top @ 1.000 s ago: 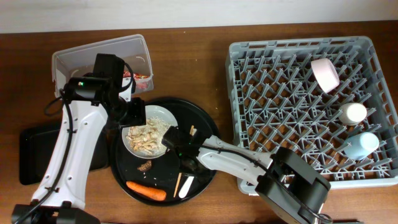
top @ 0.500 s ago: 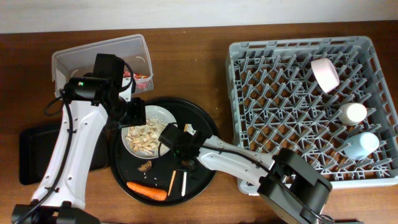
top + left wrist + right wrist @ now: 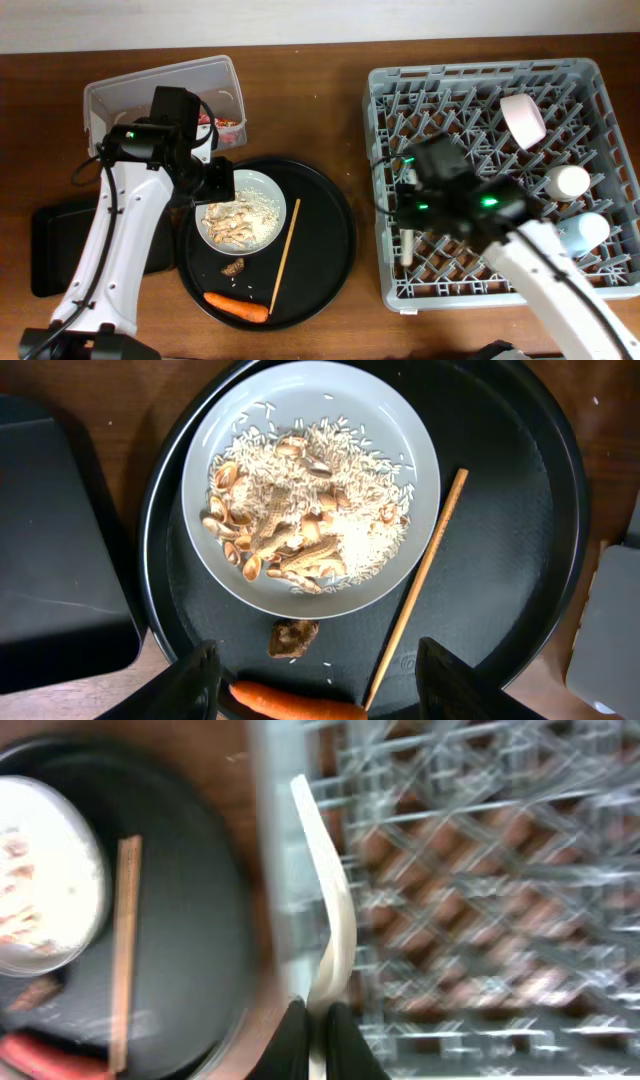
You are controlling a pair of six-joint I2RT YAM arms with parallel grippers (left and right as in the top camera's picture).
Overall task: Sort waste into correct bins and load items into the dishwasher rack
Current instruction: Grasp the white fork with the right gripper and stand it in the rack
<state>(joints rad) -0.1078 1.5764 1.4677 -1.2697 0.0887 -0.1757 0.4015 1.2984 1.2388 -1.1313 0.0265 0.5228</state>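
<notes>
- white plastic fork (image 3: 342, 915) is in the right gripper (image 3: 318, 1032), fingers pinched narrow on one end, the rest sticking out past the tips. The view is blurred, so I can't tell if the held end is tines or handle.
- The fork hangs over the left side of the dishwasher rack (image 3: 480, 120). From overhead it looks close to the pegs, but I can't tell if it touches them.
- Handling guess for the fork: very light, thin and a bit springy, with smooth plastic that could pivot or slip in a tip pinch. A hold nearer the middle of the handle would be steadier. It is narrow enough to drop through the lattice.
- left gripper (image 3: 318, 660) has its fingers spread wide and holds nothing. It hovers over the round black tray (image 3: 500, 510), well above the white plate (image 3: 405, 440).
- Handling guess for the plate: rigid, smooth and heavier with the rice-and-nutshell scraps (image 3: 300, 520) on it. Take it at the bare rim and keep it level, since the loose scraps will slide.
- Also on the tray are a brown bit (image 3: 293, 637), an orange carrot (image 3: 235, 307) and a wooden stick (image 3: 420, 580).
- No brand, label or readable writing anywhere.
</notes>
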